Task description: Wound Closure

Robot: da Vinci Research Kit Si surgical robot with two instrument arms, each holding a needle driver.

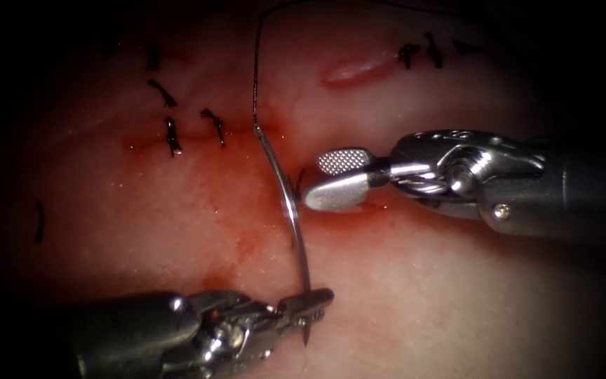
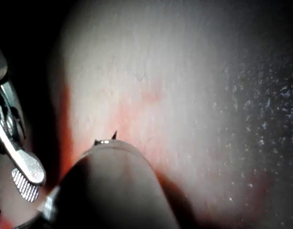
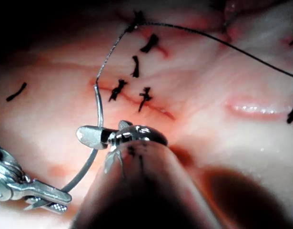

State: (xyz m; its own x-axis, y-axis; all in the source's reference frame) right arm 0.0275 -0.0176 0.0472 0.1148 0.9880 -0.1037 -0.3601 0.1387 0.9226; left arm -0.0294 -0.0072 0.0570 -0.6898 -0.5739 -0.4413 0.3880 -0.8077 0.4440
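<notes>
Tissue (image 1: 415, 295) is lying under both tools, its cut (image 1: 198, 135) running across toward nine o'clock from the needle's tail end. We are seeing the left tool (image 1: 310, 305) coming in from seven o'clock with its jaws clamped on the needle (image 1: 290, 210) close to the pointed end, the tip sticking out just beyond the jaws toward six o'clock. The needle's body is arching up toward twelve o'clock, and as far as we can tell it is lying over the surface and not buried in it. Thread (image 1: 254, 63) is leaving the tail and climbing toward twelve o'clock before trailing off toward two o'clock. The right tool (image 1: 327, 181) is reaching in from three o'clock with its jaws parted, holding nothing, its tips just beside the needle's mid-curve. We are judging that a stitch is in hand with the needle free of the tissue; any further move is calling for a firm hold and care that the trailing thread is not snagging. Finished stitches (image 1: 171, 137) are sitting along the cut at nine to ten o'clock of the needle, with more dark thread ends (image 1: 419, 52) near one o'clock. Red fluid (image 1: 247, 242) is staining the surface around the needle. The open right jaws, so near the curve, are crowding the needle's path, and the finished stitches are standing close to its tail.
</notes>
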